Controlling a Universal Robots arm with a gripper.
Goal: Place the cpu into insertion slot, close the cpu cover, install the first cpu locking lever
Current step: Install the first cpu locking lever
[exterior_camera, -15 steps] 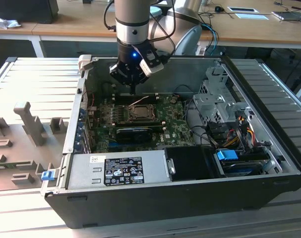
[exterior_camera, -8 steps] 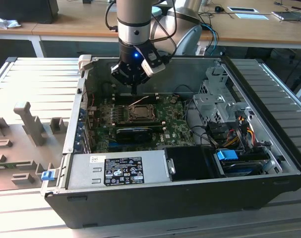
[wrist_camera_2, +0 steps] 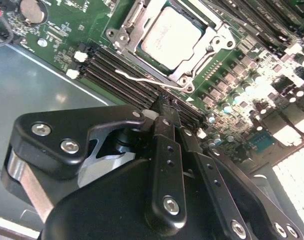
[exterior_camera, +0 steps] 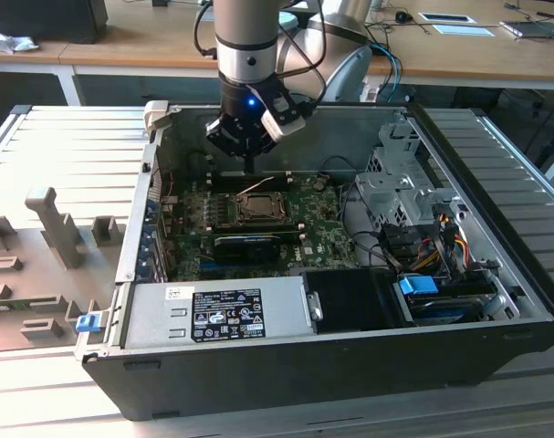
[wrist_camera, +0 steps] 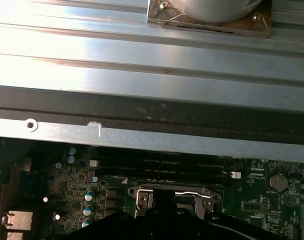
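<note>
**CPU's already in, arm is parked over the socket**

So the small pale silver-grey square cpu (wrist_camera_2: pixel 171 36) is sitting flat in its socket on the green motherboard (exterior_camera: pixel 318 214), metal top facing up. It's square, so no real long axis, just edges lined up with the socket. The thin dark-grey metal cpu cover (wrist_camera_2: pixel 141 37) is down around it, with the chip showing through the window, so it looks closed to me.

A thin bent silver wire locking lever (wrist_camera_2: pixel 152 82) runs along the socket edge nearest the memory slots. It seems to stand a bit off the frame, so I'd guess it's not latched, can't swear to it.

The black gripper (wrist_camera_2: pixel 167 112) hangs inside the open black computer case (exterior_camera: pixel 496 265), just on the far side of the socket in the exterior view, tips pointing straight down over the memory slots. Jaws look pinched together with nothing between them, I guess so the narrow tip can push the wire.
</note>
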